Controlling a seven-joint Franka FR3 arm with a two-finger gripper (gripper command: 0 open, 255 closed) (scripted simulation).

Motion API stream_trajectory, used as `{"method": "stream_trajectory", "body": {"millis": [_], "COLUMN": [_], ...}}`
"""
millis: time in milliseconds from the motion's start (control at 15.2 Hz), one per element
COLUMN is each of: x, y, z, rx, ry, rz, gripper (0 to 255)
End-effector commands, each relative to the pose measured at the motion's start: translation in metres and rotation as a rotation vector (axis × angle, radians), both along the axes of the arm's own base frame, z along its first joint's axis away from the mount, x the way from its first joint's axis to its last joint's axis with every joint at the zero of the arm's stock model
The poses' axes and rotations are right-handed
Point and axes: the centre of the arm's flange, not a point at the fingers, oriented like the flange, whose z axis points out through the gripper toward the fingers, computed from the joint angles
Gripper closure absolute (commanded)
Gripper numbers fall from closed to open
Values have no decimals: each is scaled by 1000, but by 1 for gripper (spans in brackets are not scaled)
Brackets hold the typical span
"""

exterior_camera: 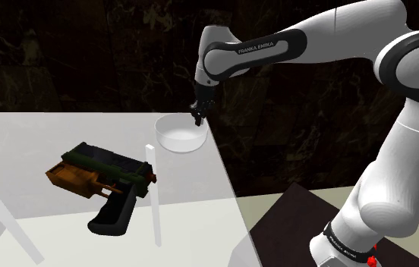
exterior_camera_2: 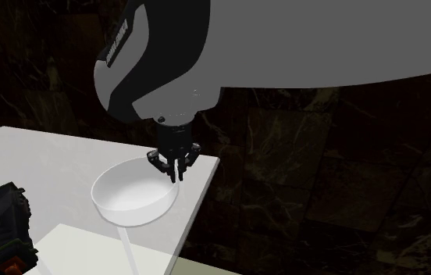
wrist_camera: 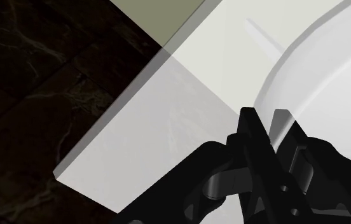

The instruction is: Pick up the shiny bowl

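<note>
Since my fingers (wrist_camera: pixel 254 130) are clamped on the rim of the white bowl (wrist_camera: pixel 323 76) nearest the tabletop (exterior_camera: pixel 41 136) edge, one inside, one outside, its body lies wholly to one side.

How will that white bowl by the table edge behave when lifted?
Probably stiff: the white bowl looks like a thin rigid shell. With the end effector clasping one rim spot, its smooth surface may slip or tilt. Near the table edge, a nudge might push it off.
</note>
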Motion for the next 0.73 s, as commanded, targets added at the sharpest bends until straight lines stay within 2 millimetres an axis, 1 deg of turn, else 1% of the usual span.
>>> {"method": "stream_trajectory", "body": {"millis": [0,264,660], "x": [0,-1,-1], "y": [0,1,1], "z": [-1,-1,31], "rx": [0,0,0], "ry": [1,1,1], "rz": [0,0,0], "gripper": [255,255,255]}}
